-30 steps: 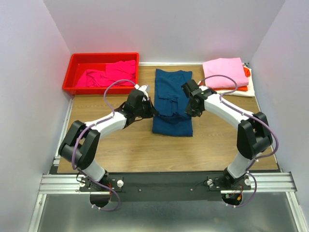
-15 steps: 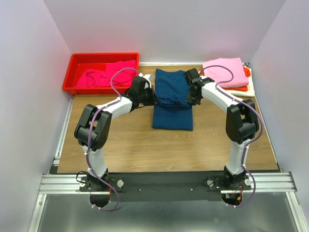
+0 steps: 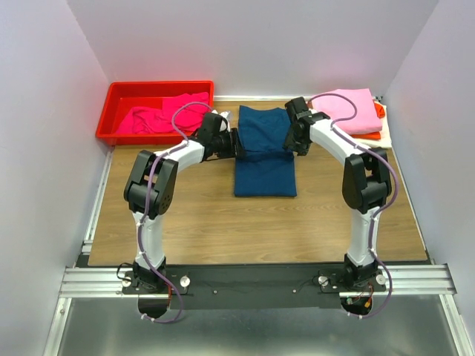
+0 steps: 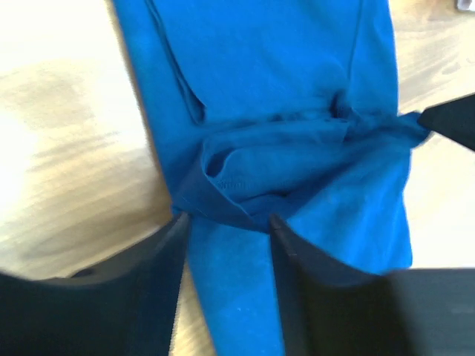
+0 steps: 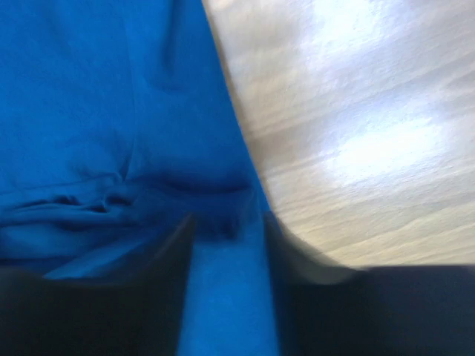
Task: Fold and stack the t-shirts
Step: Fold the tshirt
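Observation:
The navy t-shirt [image 3: 265,167] lies lengthwise mid-table, with a bunched fold across its middle [image 4: 282,159]. My left gripper [image 3: 236,143] is at the shirt's left edge, jaws apart, the fold just beyond its fingertips [image 4: 226,222]. On the shirt's right edge my right gripper [image 3: 291,142] also stands open, flat blue cloth showing in the gap [image 5: 226,222]. Neither pinches cloth. Magenta t-shirts [image 3: 159,117] lie in the bin. A light pink t-shirt [image 3: 345,110] tops a pile over an orange one [image 3: 380,111] and a cream one [image 3: 373,141].
A red plastic bin [image 3: 117,96] stands at the back left corner. The stack of folded shirts occupies the back right corner. White walls close in on the left, back and right. Bare wood [image 3: 223,222] spreads in front of the navy shirt.
Both grippers moved toward the back of the table, carrying the navy shirt's fold with them. Both sets of jaws, shut on the cloth before, have parted.

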Motion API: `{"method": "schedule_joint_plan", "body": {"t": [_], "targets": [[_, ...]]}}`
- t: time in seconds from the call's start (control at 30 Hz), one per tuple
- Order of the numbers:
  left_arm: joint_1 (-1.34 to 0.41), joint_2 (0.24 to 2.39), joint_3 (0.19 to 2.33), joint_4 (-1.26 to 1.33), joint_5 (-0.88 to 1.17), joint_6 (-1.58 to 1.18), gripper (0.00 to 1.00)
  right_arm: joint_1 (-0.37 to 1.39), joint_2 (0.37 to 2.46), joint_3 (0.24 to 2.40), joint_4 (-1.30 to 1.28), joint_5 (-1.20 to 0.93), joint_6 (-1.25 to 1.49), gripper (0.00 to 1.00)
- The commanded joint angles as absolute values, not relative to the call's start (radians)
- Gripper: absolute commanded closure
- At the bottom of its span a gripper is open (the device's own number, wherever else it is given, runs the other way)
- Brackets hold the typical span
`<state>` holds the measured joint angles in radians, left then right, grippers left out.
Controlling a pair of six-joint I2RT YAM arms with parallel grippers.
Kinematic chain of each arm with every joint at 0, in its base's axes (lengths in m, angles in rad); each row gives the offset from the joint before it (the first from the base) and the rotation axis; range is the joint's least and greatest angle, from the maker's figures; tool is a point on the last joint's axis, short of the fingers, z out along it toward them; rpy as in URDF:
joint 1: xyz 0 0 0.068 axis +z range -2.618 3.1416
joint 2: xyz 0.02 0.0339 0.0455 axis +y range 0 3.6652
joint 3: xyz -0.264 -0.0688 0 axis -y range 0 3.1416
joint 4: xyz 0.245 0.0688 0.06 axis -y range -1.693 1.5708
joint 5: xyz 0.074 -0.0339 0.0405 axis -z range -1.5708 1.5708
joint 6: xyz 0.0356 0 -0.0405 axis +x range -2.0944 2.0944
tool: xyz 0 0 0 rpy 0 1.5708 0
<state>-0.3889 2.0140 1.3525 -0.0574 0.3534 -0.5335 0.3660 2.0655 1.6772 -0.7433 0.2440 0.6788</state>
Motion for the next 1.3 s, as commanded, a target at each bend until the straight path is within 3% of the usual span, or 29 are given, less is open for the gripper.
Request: {"method": "schedule_joint_plan", "body": {"t": [0.0,0.07,0.13,0.53,0.9,1.27], "targets": [[-0.368,2.010,1.414,-0.101,0.333,-0.517,0.43,0.338,2.057,1.743,-0.738,0.227,0.647,0.35],[-0.362,1.994,1.442,-0.132,0.318,-0.505,0.42,0.322,2.043,1.764,-0.738,0.227,0.632,0.24],[-0.360,1.982,1.454,-0.161,0.301,-0.491,0.42,0.311,2.016,1.772,-0.738,0.219,0.609,0.22],[-0.360,1.845,1.246,-0.204,0.383,-0.351,0.45,0.301,1.868,1.508,-0.733,0.009,0.517,0.22],[-0.387,1.806,1.135,-0.219,0.469,-0.334,0.44,0.301,1.730,1.253,-0.736,-0.161,0.488,0.39],[-0.416,1.776,1.097,-0.224,0.456,-0.359,0.45,0.301,1.715,1.144,-0.733,-0.216,0.474,0.48]]}}
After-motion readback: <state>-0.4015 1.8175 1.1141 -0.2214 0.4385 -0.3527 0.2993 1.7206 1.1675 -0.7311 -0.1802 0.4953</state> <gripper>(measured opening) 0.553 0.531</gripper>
